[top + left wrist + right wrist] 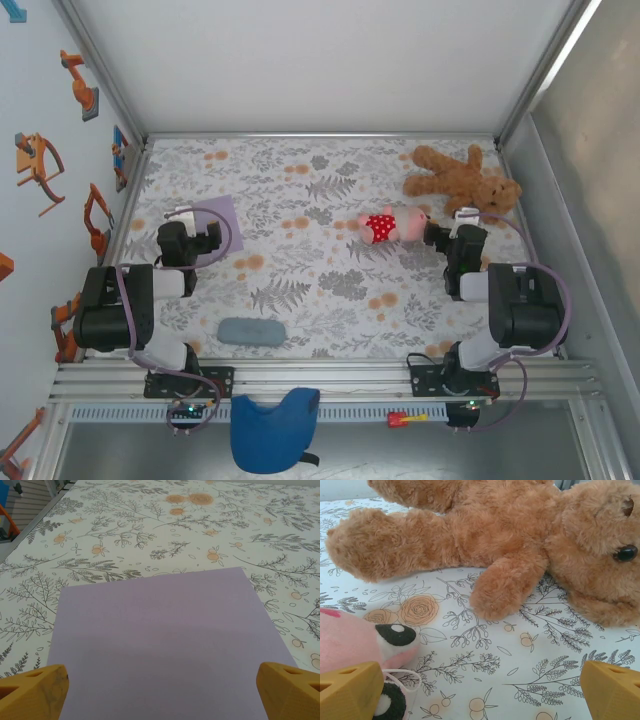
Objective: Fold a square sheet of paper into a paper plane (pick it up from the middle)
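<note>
My left gripper (pixel 162 689) hangs over the square sheet of paper (pixel 165 640) with its jaws spread wide and nothing between them, a yellow finger at each bottom corner of the wrist view. The sheet lies flat and unfolded on the floral counter (pixel 150 525), toward the far left, and I can see no crease in it. My right gripper (pixel 480 695) is just as wide and just as empty. It is well apart from the paper, pointed at a brown teddy bear (pixel 520 540), with a pink plush toy (pixel 355 640) by its left finger.

I judge the paper thin, very light and limp. It will sag on either side of any grip, and it will keep every dent I give it. It lies flush with the counter, so there is no edge to get under. To take it from the middle I would probably press both fingers down and close them so a ridge buckles up between them. Dragging it could wrinkle or tear it.

The sheet's near edge is cut off at the bottom of the wrist view, and from above my own gripper covers part of it, so I cannot place its middle exactly. My fingertips do not touch the paper but float above it
</note>
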Tool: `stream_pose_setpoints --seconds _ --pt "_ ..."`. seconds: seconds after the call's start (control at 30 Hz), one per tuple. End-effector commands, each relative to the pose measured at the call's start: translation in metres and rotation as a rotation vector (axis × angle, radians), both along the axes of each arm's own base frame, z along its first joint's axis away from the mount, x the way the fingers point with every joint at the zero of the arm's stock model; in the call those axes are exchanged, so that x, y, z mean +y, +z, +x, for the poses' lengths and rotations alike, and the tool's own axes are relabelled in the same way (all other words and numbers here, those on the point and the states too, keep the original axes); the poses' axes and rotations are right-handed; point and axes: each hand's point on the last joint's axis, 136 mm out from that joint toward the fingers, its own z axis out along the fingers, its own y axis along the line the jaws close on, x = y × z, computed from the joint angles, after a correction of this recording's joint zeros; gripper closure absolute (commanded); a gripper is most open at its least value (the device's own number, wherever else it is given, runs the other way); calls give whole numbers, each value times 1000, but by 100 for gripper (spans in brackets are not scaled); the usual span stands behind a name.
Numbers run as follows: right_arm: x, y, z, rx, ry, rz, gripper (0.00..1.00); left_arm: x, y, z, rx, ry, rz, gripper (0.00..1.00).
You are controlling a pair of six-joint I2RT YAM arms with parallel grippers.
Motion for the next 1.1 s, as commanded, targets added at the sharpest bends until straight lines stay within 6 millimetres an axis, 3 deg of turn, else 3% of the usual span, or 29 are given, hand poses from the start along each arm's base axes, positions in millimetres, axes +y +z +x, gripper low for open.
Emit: stream_pose_setpoints --seconds 0.0,0.8,0.93,1.07 --pt "-2 12 8 -33 3 -12 0 -2 12 7 -42 1 -4 4" --pt "-2 13 7 -39 3 -10 4 -1 13 7 -47 2 -3 4" --pt "-2 35 -4 -108 -1 -15 5 4 28 4 -65 41 10 4" --pt "-13 70 -23 -166 -81 -8 6 12 62 -7 -31 112 -13 4"
